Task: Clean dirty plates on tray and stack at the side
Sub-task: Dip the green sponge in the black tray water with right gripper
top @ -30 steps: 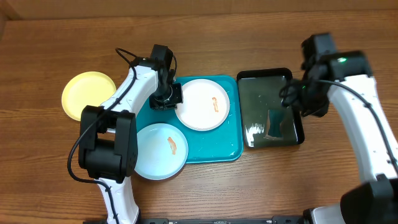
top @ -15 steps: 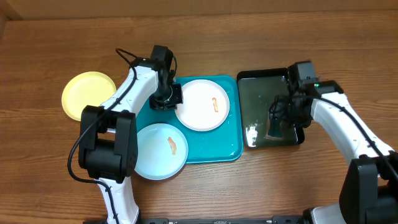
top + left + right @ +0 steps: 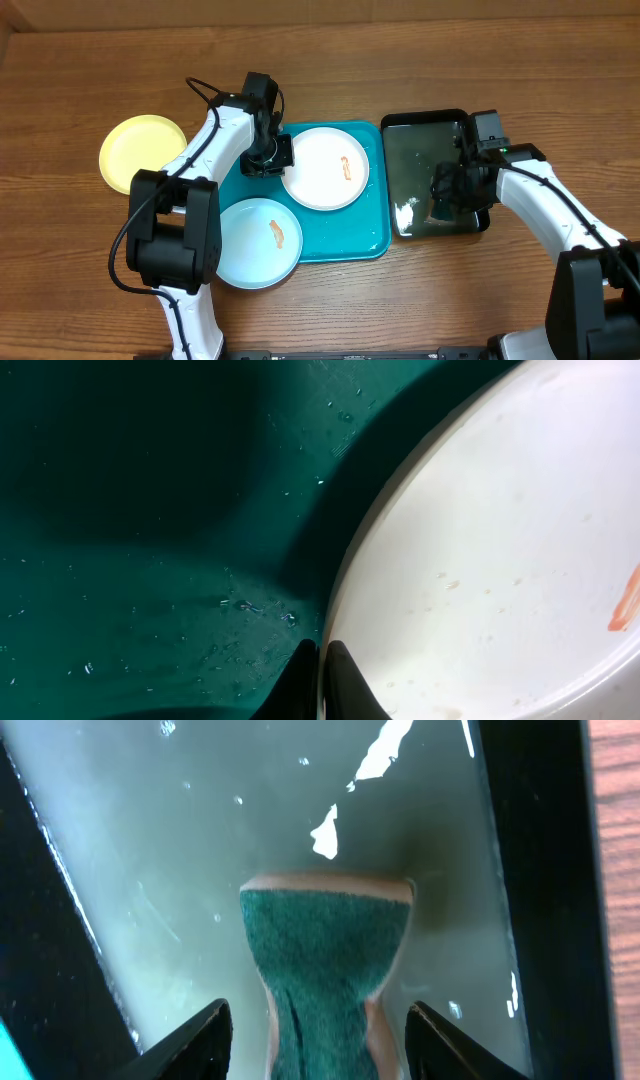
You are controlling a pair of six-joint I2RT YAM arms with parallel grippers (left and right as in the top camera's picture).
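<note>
The teal tray [image 3: 350, 235] holds the white plate [image 3: 324, 167] at the back and the light blue plate [image 3: 258, 242] at the front left, each with an orange-red smear. The yellow plate [image 3: 142, 152] lies on the table left of the tray. My left gripper [image 3: 270, 160] is shut on the white plate's left rim; the left wrist view shows the fingers [image 3: 322, 660] pinching the plate's [image 3: 500, 540] edge over the wet tray [image 3: 150, 510]. My right gripper [image 3: 445, 195] is open, its fingers [image 3: 318, 1020] on either side of a green sponge [image 3: 325, 940].
A black basin [image 3: 425, 118] with cloudy water stands right of the tray; the sponge [image 3: 440, 207] lies in it, near the basin's front wall. Bare wooden table surrounds the tray and basin.
My right arm has come down and to the left into the basin, over the sponge. The left arm and the plates have not moved.
</note>
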